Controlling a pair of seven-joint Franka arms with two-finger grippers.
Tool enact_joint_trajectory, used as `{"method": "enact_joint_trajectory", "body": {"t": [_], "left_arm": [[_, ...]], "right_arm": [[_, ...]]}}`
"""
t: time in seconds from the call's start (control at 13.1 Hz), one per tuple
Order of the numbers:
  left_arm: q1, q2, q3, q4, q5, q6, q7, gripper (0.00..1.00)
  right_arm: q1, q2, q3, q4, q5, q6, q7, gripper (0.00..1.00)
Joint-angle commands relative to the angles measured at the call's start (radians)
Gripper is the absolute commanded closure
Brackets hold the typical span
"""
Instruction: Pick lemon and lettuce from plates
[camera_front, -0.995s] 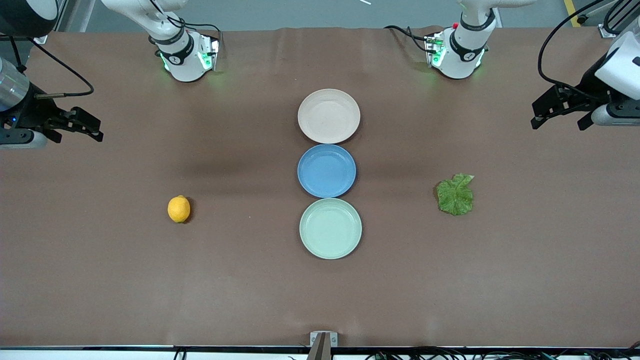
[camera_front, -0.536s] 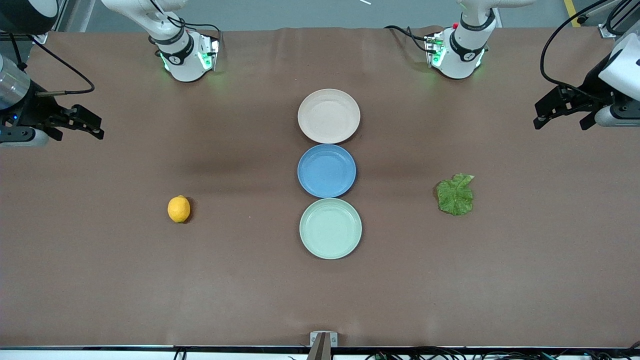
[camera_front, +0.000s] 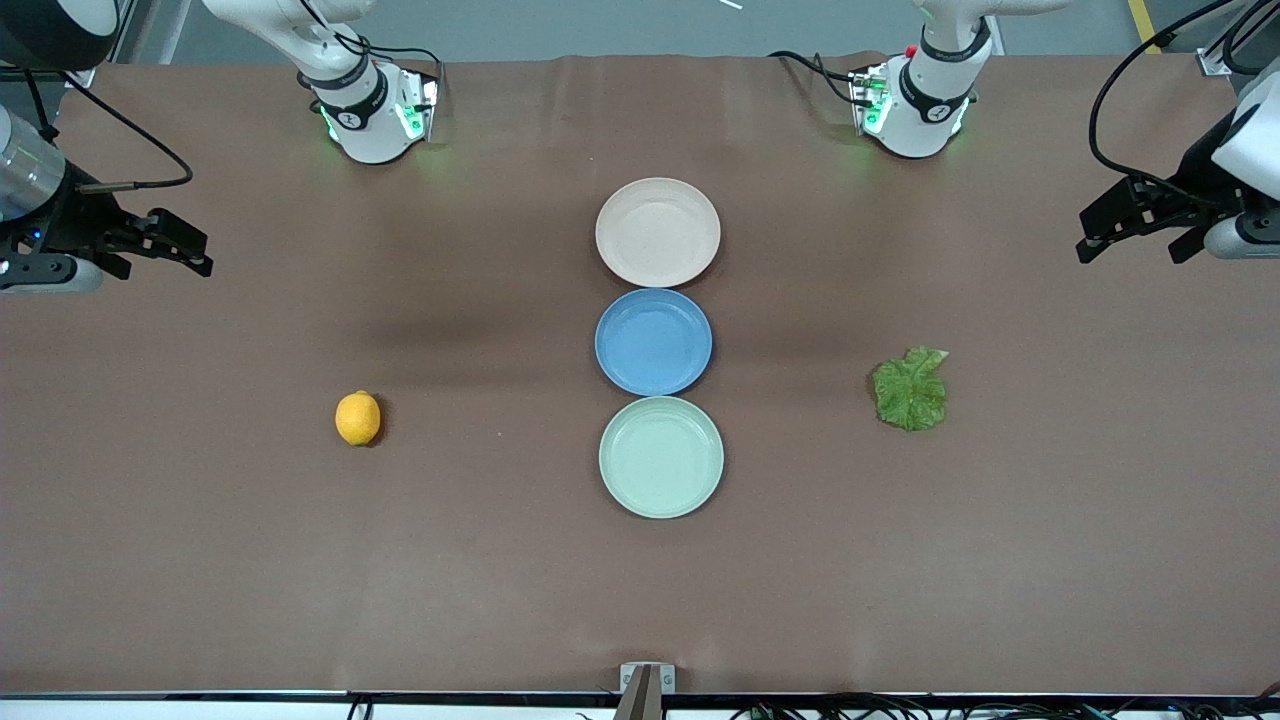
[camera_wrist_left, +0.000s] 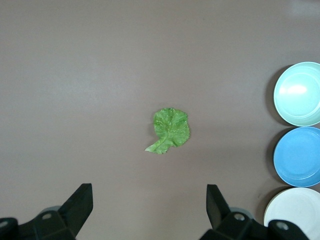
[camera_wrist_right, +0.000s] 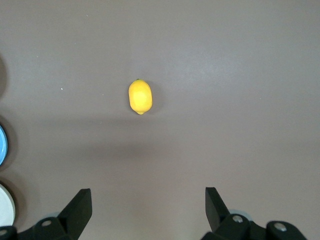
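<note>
Lying bare on the brown surface (camera_front: 200, 560), outside every plate: one lemon (camera_front: 357, 418) toward the right arm's end, one lettuce (camera_front: 911, 390) leaf toward the left arm's end, each well apart from the row of dishes. Standing in a line down the middle, three plates in all, rims nearly touching: one beige-pink plate (camera_front: 657, 231) farthest from the front camera, one blue plate (camera_front: 653, 341) between, one mint green plate (camera_front: 660, 457) nearest. Holding nothing, all three. Hovering over the right arm's end of the surface, the right gripper (camera_front: 185, 250), fingers spread wide and gripping nothing, the lemon showing between them in the right wrist view. Hovering over the left arm's end, the left gripper (camera_front: 1130, 225), likewise spread apart and carrying nothing, the lettuce showing between its fingers in the left wrist view. Counting two grippers, three plates, one fruit, one leaf.
</note>
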Motion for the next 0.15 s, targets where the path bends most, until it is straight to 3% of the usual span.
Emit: {"method": "enact_joint_trajectory", "body": {"t": [0.0, 0.08], "left_arm": [[-0.001, 0.012, 0.002, 0.024, 0.002, -0.007, 0.011, 0.00], [0.001, 0.012, 0.002, 0.024, 0.002, -0.007, 0.011, 0.00]], "right_arm": [[0.008, -0.038, -0.003, -0.037, 0.010, 0.002, 0.010, 0.00], [0.006, -0.038, -0.003, -0.037, 0.012, 0.001, 0.010, 0.00]]}}
